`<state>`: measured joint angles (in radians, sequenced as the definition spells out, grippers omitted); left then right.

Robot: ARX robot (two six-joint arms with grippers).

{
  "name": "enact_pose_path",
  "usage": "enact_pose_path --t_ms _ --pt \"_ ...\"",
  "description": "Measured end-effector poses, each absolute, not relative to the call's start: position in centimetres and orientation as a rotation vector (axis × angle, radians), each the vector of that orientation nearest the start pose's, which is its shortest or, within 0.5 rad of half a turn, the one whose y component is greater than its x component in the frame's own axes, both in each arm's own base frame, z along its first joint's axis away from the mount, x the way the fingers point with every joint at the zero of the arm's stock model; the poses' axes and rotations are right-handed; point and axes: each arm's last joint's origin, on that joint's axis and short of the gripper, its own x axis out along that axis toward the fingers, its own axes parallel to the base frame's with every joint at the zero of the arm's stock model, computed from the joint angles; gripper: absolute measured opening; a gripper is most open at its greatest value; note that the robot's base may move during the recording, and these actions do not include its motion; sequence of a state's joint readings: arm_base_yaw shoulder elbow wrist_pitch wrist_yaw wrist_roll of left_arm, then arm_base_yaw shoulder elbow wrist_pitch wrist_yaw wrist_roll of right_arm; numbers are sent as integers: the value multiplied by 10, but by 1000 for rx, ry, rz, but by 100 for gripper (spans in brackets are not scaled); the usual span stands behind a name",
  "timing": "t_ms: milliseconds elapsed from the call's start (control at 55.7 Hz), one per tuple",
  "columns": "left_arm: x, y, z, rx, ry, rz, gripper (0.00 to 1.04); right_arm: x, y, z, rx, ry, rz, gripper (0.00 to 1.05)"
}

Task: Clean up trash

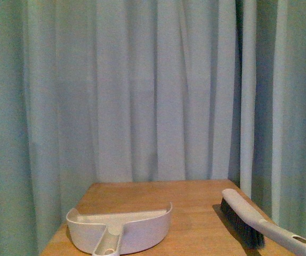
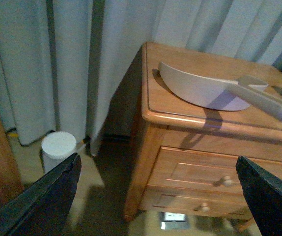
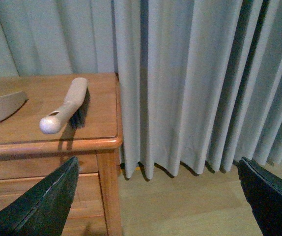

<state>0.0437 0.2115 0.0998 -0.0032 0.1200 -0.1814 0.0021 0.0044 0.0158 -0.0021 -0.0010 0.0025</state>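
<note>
Trash: none in view | dustpan (image 1: 137, 226), brush (image 1: 249, 216) on nightstand (image 1: 195, 200), handles toward robot, likely for pickup | left gripper (image 2: 156, 160), right gripper (image 3: 158, 160) spread wide, empty.

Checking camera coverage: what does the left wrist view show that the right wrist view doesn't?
Left wrist only: a white cylindrical container on the floor by the curtain, the drawer knobs, and the whole dustpan.
Right wrist only: the brush in full, lying near the corner of the cabinet top.
Both: the cabinet top, the curtain and at least part of the dustpan. No trash wad shows in either.
</note>
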Motion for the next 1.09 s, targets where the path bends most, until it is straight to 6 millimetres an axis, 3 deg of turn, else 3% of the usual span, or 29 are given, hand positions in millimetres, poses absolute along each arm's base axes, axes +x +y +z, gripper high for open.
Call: enact_pose_path --t_ms 90,215,323,467,736,897,1095 --pt "134 0 231 -230 168 -57 97 97 0 168 2 -9 3 97" --pt "165 -13 272 -207 282 -81 97 97 0 168 2 -9 3 97" --pt "193 -43 305 -164 399 -153 97 97 0 168 2 -9 3 97" --pt "225 -91 330 -99 473 -204 97 97 0 168 2 -9 3 97" --pt "275 -176 314 -19 582 -233 97 97 0 168 2 -9 3 97" --pt "295 -190 292 13 629 -176 97 97 0 168 2 -9 3 97" --pt "310 -193 271 40 679 -141 97 97 0 168 2 -9 3 97"
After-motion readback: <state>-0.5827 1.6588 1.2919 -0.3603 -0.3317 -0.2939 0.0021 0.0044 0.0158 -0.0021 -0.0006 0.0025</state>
